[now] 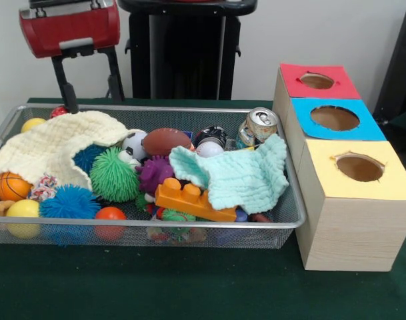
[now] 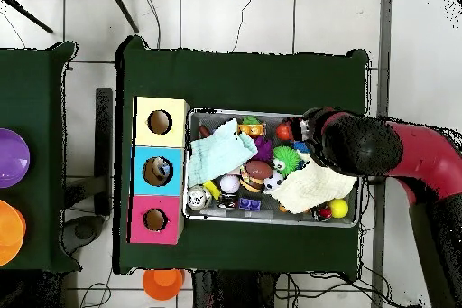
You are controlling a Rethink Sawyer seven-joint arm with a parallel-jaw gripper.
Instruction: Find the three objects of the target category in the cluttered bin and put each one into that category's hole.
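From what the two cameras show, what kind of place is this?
Probably a robotics lab set up for a sorting test: a wire mesh bin of mixed toys, wooden boxes with coloured hole tops, and a red robot arm above.

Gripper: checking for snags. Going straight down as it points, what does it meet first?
Probably the cream cloth; the open gripper hangs above that end of the bin. Depth is unclear: it could meet the far rim instead.
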